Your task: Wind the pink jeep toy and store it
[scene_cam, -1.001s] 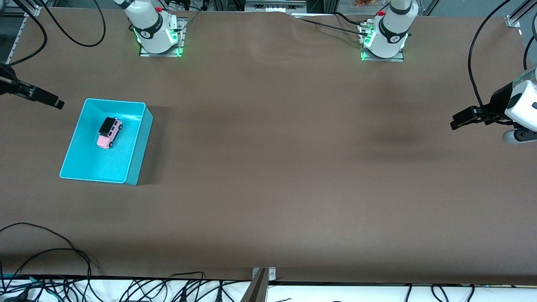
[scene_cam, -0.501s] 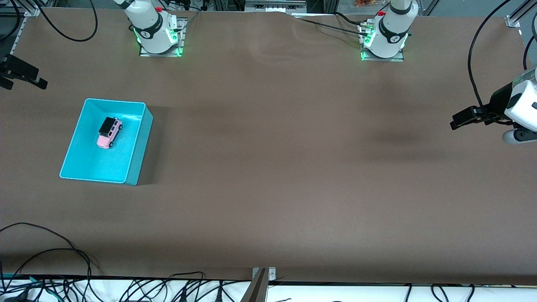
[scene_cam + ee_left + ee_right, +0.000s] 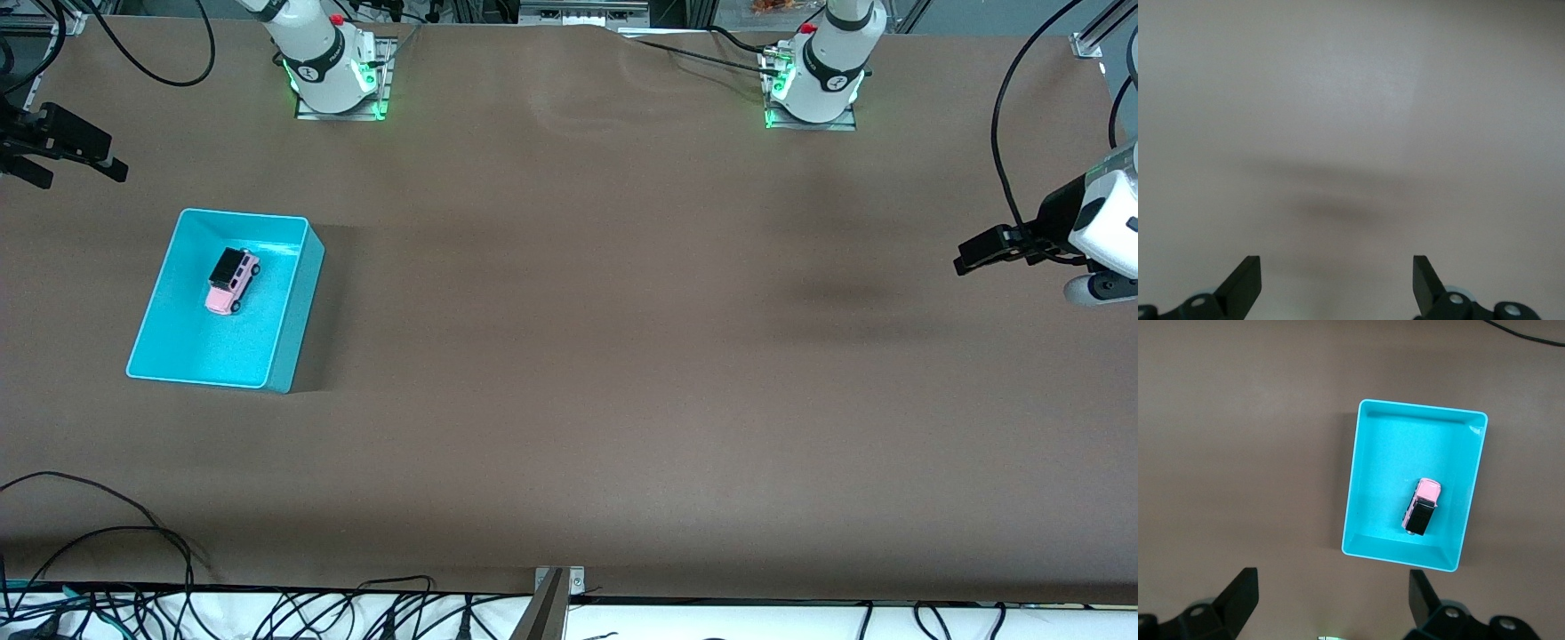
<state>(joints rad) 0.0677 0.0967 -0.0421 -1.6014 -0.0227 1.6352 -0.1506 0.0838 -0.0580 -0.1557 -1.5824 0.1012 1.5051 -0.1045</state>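
Cyan plastic forms the one container in the front view: an open-topped bin on the brown counter, toward the right arm's end. No readable writing shows on it. Inside, the pink jeep toy stands on its wheels on the bin floor, black roof up, in the half of the bin farther from the front camera. The right claw hangs over the counter at its edge, apart from the bin and clear of the toy, fingers spread and holding nothing. The left claw waits over the counter at the left arm's end, well apart from the bin.

In the left wrist view, the left claw shows both fingers wide apart over bare counter, nothing between them.

In the right wrist view, the right claw is wide open and empty, high over the counter, with the bin and the toy inside it below, clear of its fingertips.
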